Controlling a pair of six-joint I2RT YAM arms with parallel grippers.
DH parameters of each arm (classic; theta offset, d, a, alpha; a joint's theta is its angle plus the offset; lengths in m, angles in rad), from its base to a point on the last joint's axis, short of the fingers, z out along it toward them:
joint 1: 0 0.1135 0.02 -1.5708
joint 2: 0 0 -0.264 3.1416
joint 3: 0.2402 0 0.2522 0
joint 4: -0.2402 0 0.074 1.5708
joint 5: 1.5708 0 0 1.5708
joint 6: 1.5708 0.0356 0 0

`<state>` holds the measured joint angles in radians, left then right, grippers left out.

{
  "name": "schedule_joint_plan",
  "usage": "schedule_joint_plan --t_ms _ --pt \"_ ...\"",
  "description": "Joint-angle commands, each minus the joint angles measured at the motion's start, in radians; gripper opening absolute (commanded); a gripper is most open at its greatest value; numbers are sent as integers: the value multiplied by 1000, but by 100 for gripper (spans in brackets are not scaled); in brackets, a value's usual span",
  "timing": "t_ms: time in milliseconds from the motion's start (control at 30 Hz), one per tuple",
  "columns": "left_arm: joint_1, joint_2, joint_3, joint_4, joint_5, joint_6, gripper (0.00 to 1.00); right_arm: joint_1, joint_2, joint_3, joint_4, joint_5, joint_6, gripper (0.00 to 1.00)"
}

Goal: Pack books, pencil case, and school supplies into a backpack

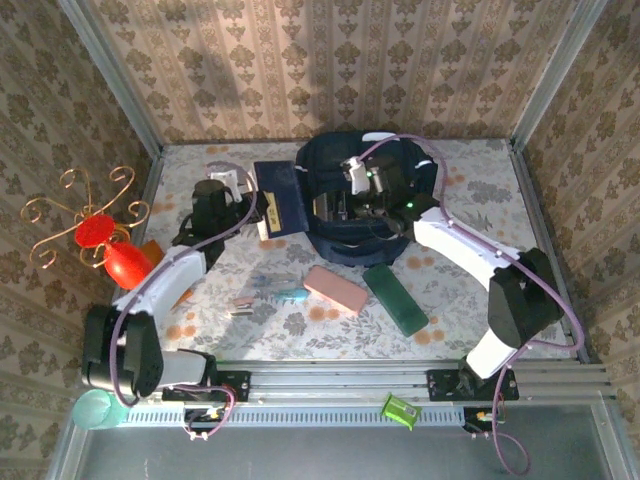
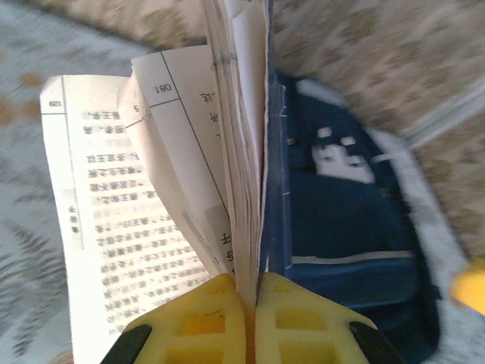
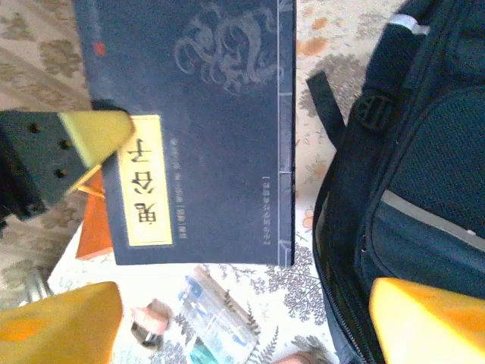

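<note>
A dark navy book (image 1: 279, 199) hangs tilted just left of the big navy backpack (image 1: 400, 195). My left gripper (image 1: 259, 216) is shut on its left edge. In the left wrist view its yellow fingers (image 2: 204, 322) pinch the cover and pages, and several loose pages (image 2: 114, 212) fan out to the left. My right gripper (image 1: 340, 200) hovers over the backpack's left side, open; its yellow fingertips (image 3: 61, 326) stand wide apart with nothing between them. The pink pencil case (image 1: 332, 288) lies in front of the backpack. Teal and clear school supplies (image 1: 280, 291) lie to its left.
A dark green slab (image 1: 395, 298) lies right of the pencil case. An orange-brown slab (image 1: 150, 250) and a red ornament on gold wire (image 1: 100, 235) sit at the far left. On the near rail are a teal cup (image 1: 95, 410) and a small green item (image 1: 400, 410). Walls close three sides.
</note>
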<state>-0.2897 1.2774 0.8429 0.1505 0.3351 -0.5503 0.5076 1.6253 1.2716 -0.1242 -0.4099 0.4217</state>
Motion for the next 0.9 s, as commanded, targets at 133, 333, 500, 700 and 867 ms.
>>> schedule_joint_plan --t_ms 133,333,500,700,867 --pt "-80 -169 65 -7 205 -33 0 -73 -45 -39 61 -328 85 100" --pt "-110 -154 45 63 330 -125 0 -89 -77 -118 329 -488 234 85" --pt "-111 -123 34 36 314 -112 0 -123 -125 -213 525 -514 363 28" --pt "-112 -22 49 -15 287 -66 25 -169 -204 -273 526 -520 401 2" --pt "-143 44 102 -194 77 106 59 -334 -364 -343 324 -418 384 0"
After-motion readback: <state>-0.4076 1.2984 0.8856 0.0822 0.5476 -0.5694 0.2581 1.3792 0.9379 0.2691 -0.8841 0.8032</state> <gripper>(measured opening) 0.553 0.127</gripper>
